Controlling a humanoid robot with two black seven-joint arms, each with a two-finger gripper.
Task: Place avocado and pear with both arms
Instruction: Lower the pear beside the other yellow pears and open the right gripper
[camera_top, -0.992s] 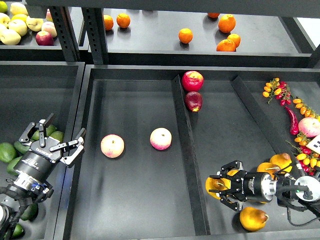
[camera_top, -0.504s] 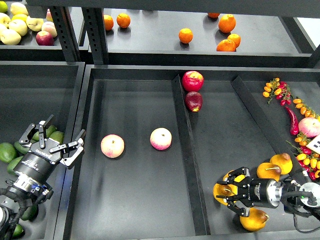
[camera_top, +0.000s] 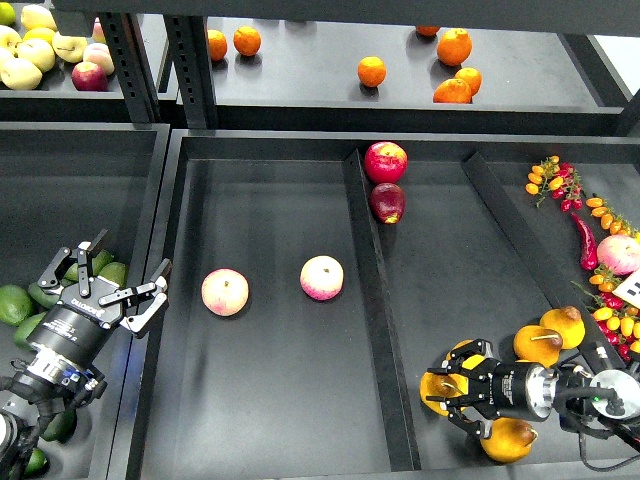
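Setting: dark shelving with a long black tray (camera_top: 270, 420) split by dividers, and an upper shelf (camera_top: 300, 85) behind it.
Upper shelf: oranges (camera_top: 455, 46) lie scattered at centre and right; yellow apples (camera_top: 30, 50) are piled at far left.
Middle compartment: two pink-and-cream peaches (camera_top: 225, 292) lie apart on bare floor, clear of both arms.
Against the divider: two red apples (camera_top: 386, 161), one just in front of the other.
Far right: small tomatoes and chillies (camera_top: 575, 205) are strewn along the edge, partly cut off by the frame.
Left bin: green fruits (camera_top: 15, 303) lie beside and under the left arm; the avocado (camera_top: 58, 424) appears to be the darker one low down, mostly hidden by the arm, so this is uncertain.
Left gripper (camera_top: 112, 272): fingers spread wide, holding nothing, poised over the bin's right wall.
Right compartment: several pears cluster near the front right corner, two (camera_top: 550, 335) just behind the right arm and one (camera_top: 508, 438) in front of it.
Right gripper (camera_top: 445, 388): fingers wrapped round the pear (camera_top: 438, 386), which is only partly covered by them.
Hard to tell: whether the gripped pear rests on the tray floor.
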